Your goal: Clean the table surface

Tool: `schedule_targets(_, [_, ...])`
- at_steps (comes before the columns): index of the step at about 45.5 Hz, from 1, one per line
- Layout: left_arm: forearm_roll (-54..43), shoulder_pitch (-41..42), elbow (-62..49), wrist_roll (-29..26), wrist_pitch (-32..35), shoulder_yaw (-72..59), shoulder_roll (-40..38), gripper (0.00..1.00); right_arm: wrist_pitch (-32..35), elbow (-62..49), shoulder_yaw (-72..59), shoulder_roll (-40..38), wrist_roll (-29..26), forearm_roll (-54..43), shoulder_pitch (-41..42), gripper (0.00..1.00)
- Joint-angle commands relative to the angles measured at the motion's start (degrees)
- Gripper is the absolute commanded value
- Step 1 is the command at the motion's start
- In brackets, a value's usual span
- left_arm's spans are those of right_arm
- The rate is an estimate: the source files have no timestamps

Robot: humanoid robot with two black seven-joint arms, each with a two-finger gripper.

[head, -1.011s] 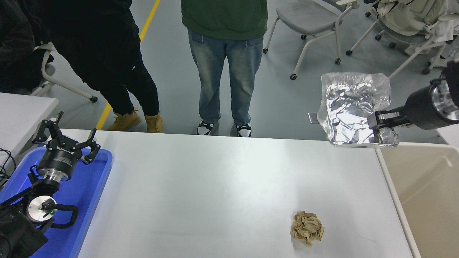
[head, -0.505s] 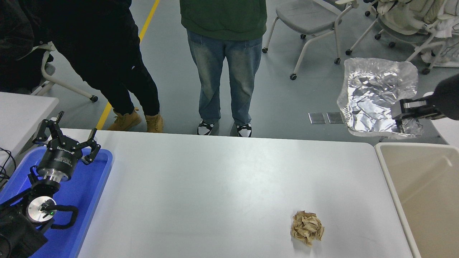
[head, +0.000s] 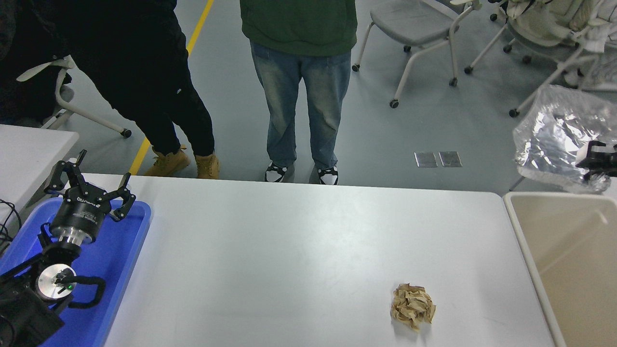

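Observation:
The table surface (head: 299, 250) is a wide white top filling the lower middle of the head view. A crumpled brown paper ball (head: 413, 306) lies on it near the front right. My right gripper (head: 594, 164) is at the right edge, shut on a crinkled silver foil bag (head: 554, 132) held in the air above the far rim of the beige bin (head: 525, 250). My left gripper (head: 89, 185) is parked open over the blue tray (head: 130, 250) at the lower left.
Two people stand at the table's far side, one in jeans (head: 301, 91), one in black with tan boots (head: 181, 161). Wheeled chairs (head: 424, 29) stand behind them. A smaller white tabletop (head: 29, 149) sits at the left.
My right gripper has carried the foil bag to the right, from over the table's far right corner to above the bin. The left arm and paper ball have not moved.

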Motion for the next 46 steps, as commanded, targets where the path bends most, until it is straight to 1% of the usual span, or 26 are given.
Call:
schedule_targets(1, [0.0,0.0,-0.01,0.0,0.0,0.0,0.0,1.0,-8.28,-8.94,1.7,3.46,2.63,1.94,-9.66,0.0])
schedule_targets(9, [0.0,0.0,-0.01,0.0,0.0,0.0,0.0,1.0,-11.89,-16.76,3.9,8.73,6.67,1.94,-16.07,0.0])
schedule_targets(22, [0.0,0.0,0.07,0.0,0.0,0.0,0.0,1.0,-14.26,-33.02,7.59,20.24,10.72,1.94,-26.01,0.0])
schedule_targets(29, [0.0,0.0,-0.01,0.0,0.0,0.0,0.0,1.0,-16.46,-42.33,7.77,26.92,11.69,2.38,-30.84,0.0])
schedule_targets(34, [0.0,0.0,-0.01,0.0,0.0,0.0,0.0,1.0,-17.6,-48.14,7.68,31.05,11.69,6.06,-34.18,0.0])
schedule_targets(40, [0.0,0.0,-0.01,0.0,0.0,0.0,0.0,1.0,-18.92,-52.89,7.24,34.66,11.6,10.29,-37.26,0.0])
schedule_targets(46, [0.0,0.0,-0.01,0.0,0.0,0.0,0.0,1.0,-21.91,-57.11,7.59,38.09,11.34,11.17,-39.72,0.0])
